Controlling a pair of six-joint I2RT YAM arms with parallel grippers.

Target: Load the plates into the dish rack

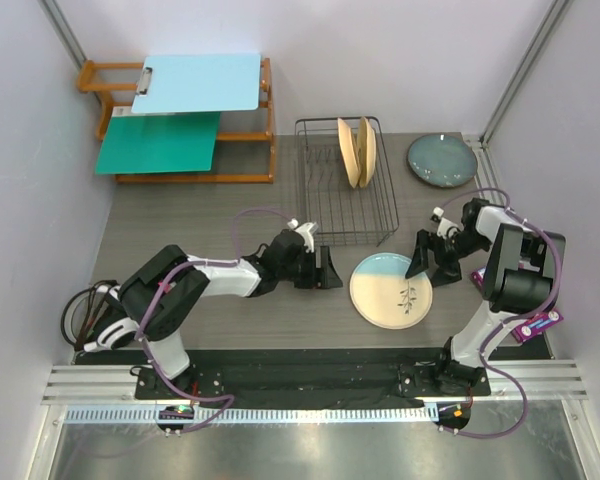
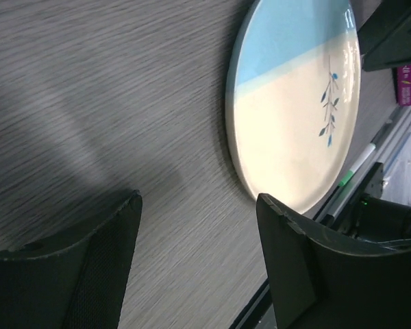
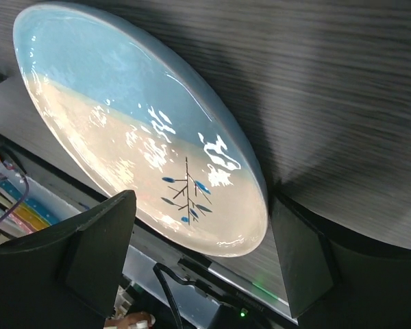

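The cream plate (image 1: pixel 389 291) with a light-blue band and sprig lies flat on the table between both grippers. It also shows in the left wrist view (image 2: pixel 294 103) and the right wrist view (image 3: pixel 137 130). My left gripper (image 1: pixel 331 270) (image 2: pixel 198 253) is open and empty just left of it. My right gripper (image 1: pixel 425 269) (image 3: pixel 198 253) is open at the plate's right rim, with the rim between the jaws. Two tan-orange plates (image 1: pixel 357 152) stand upright in the black wire dish rack (image 1: pixel 330 215). The dark teal-grey plate (image 1: pixel 442 160) lies flat to the rack's right.
An orange wooden rack (image 1: pixel 265 120) with a light-blue clipboard (image 1: pixel 195 83) and a green clipboard (image 1: pixel 158 143) stands at the back left. Cables (image 1: pixel 80 315) coil by the left arm's base. White walls close in both sides.
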